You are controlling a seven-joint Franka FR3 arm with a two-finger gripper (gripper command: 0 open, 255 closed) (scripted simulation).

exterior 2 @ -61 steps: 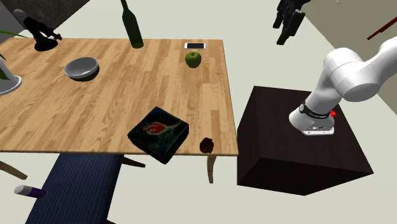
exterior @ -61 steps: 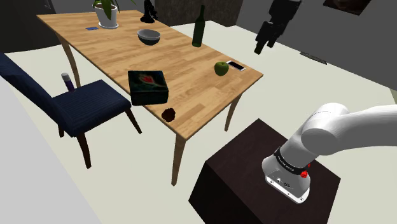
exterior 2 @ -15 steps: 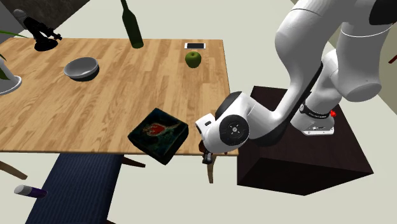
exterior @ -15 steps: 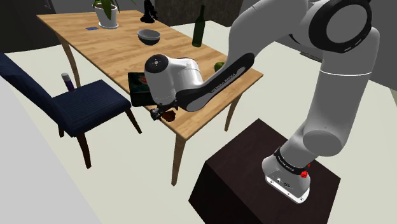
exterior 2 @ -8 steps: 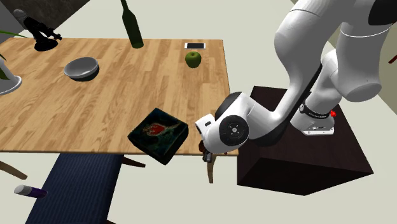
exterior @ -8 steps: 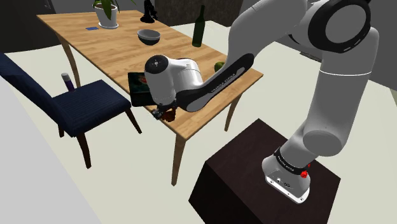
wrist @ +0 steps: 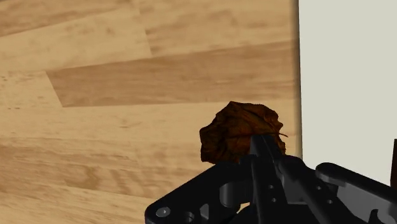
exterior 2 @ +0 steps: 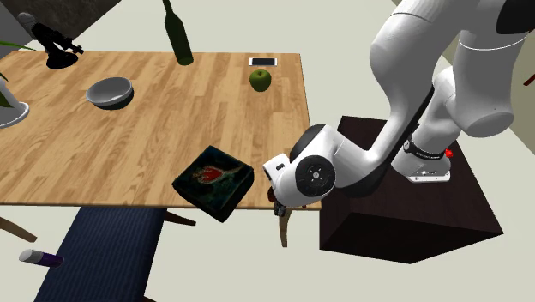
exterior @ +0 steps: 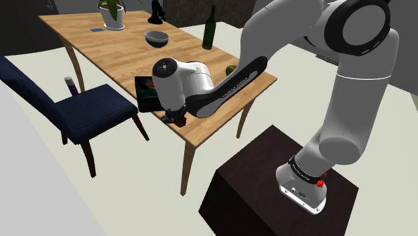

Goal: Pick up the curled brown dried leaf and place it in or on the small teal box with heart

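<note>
Wood table (exterior 2: 154,129), near edge: gripper (exterior: 173,119) at leaf (wrist: 236,130), grip can't tell. Prob. not lifted; teal box (exterior 2: 214,180) empty.

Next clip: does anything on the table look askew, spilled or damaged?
Nothing looks spilled or broken. Two small oddities: the dark teal box sits turned at an angle to the edges of the wooden table, close to its side. The curled brown leaf lies right beside the table's edge.

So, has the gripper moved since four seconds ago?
Yes. The gripper has come down from high beyond the table's right corner to the leaf beside the box.
</note>
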